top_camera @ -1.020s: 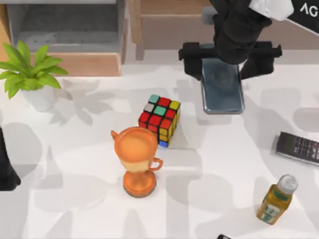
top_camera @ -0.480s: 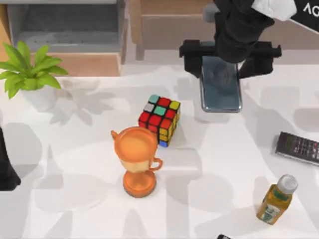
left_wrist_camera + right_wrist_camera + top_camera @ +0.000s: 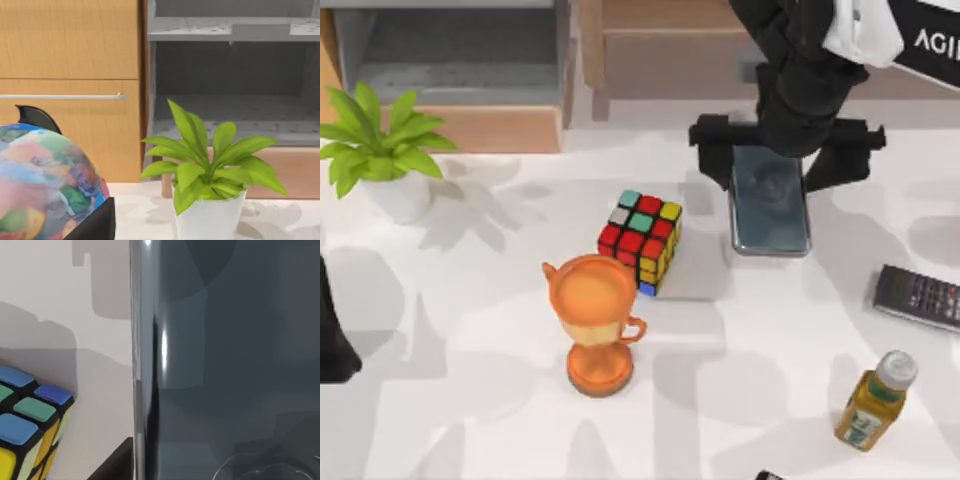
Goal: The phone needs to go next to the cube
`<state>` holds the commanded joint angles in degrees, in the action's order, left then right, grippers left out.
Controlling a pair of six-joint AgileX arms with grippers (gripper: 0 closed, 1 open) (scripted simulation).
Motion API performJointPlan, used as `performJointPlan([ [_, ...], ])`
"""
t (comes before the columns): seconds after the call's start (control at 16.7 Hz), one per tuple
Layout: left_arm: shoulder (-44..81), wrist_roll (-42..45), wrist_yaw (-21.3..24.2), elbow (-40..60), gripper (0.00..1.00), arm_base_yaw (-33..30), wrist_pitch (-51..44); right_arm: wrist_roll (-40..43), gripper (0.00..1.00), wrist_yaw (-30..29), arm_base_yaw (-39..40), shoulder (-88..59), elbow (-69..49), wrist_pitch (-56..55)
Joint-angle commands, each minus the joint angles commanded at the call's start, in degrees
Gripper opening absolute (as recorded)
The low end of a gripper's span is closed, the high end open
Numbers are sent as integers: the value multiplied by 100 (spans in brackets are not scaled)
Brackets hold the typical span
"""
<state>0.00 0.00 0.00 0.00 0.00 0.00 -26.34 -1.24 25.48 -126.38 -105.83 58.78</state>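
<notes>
My right gripper (image 3: 772,150) pinches the stiff, glossy, likely slippery phone (image 3: 770,215) by its long edges, right of the cube (image 3: 641,239).

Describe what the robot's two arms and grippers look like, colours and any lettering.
The right arm is black with a white cover near the top and a black panel carrying white letters. Its right gripper is a wide black crossbar with blocky ends. The left arm shows as a plain black shape at the table's left edge; a black part of the left gripper appears in its wrist view.
</notes>
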Motion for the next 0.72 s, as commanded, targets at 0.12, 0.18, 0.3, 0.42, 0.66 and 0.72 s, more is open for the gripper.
performJointPlan([
  [0.12, 0, 0, 0, 0, 100, 0, 0, 2, 0, 33, -19, -145, 152, -25],
  [0.18, 0, 0, 0, 0, 100, 0, 0, 3, 0, 46, -26, -231, 234, -35],
  [0.3, 0, 0, 0, 0, 100, 0, 0, 4, 0, 59, -32, -430, 407, -48],
  [0.42, 0, 0, 0, 0, 100, 0, 0, 5, 0, 62, -33, -537, 502, -53],
  [0.66, 0, 0, 0, 0, 100, 0, 0, 5, 0, 62, -33, -537, 502, -53],
  [0.72, 0, 0, 0, 0, 100, 0, 0, 5, 0, 62, -33, -537, 502, -53],
])
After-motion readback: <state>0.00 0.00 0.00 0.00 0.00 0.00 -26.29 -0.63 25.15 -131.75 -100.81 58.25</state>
